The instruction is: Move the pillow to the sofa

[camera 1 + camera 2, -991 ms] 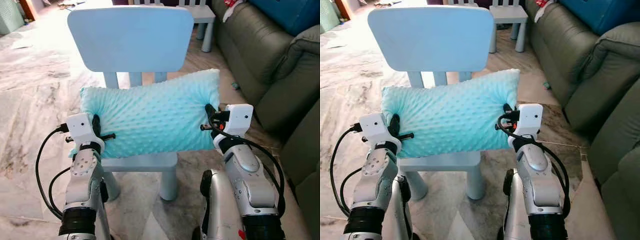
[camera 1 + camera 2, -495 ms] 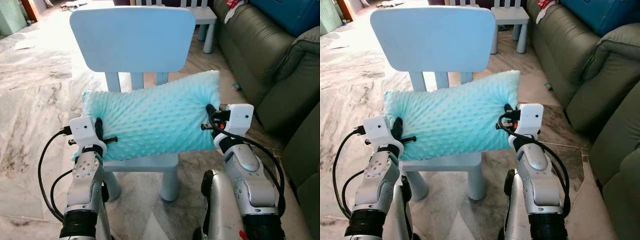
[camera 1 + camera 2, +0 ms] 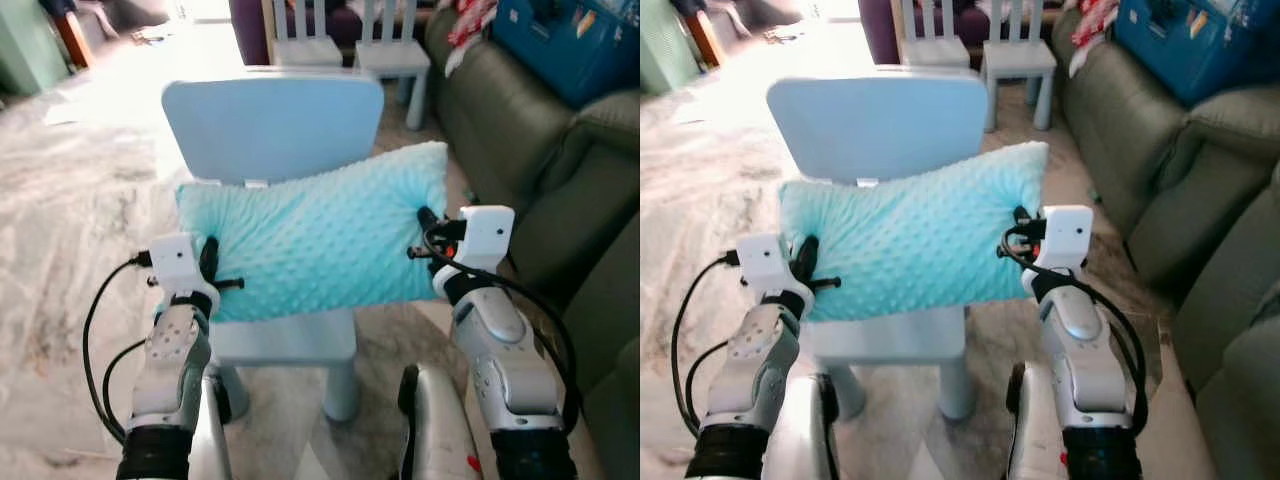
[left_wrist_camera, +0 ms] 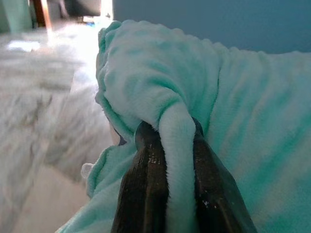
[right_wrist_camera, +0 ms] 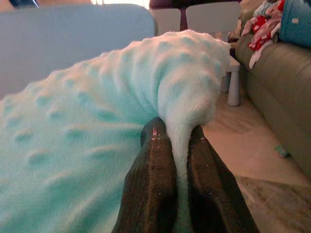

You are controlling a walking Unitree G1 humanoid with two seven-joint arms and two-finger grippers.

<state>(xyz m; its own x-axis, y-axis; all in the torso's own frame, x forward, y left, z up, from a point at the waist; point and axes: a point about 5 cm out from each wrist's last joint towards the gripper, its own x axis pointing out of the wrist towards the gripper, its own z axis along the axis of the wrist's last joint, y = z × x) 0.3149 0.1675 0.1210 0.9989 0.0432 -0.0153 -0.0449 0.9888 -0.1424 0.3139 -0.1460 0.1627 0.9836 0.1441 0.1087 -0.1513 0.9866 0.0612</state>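
Marble-patterned floor [image 3: 60,250] ran across the left of the frame, blurred and washed out toward the bright upper left. Nearest the camera, both silver arms rose from the bottom edge, forearms cut off below. Left gripper [image 4: 167,141] was clamped on a pinched fold at the pillow's left end, fabric squeezed between the two black fingers [image 4: 146,194]. Right gripper [image 5: 177,133] was likewise closed on a fold at the right end, near the upper right corner. Pillow [image 3: 315,245], aqua with a dotted texture, was held between the two grippers at centre frame, its right end tilted higher, in front of the pale blue chair [image 3: 275,125]. It hid the lower backrest; whether it touched the seat could not be told. Olive sofa [image 3: 520,140] lay along the right edge, partly cut off. Farther back, upper centre, two small chairs [image 3: 975,45] stood, soft-focused.
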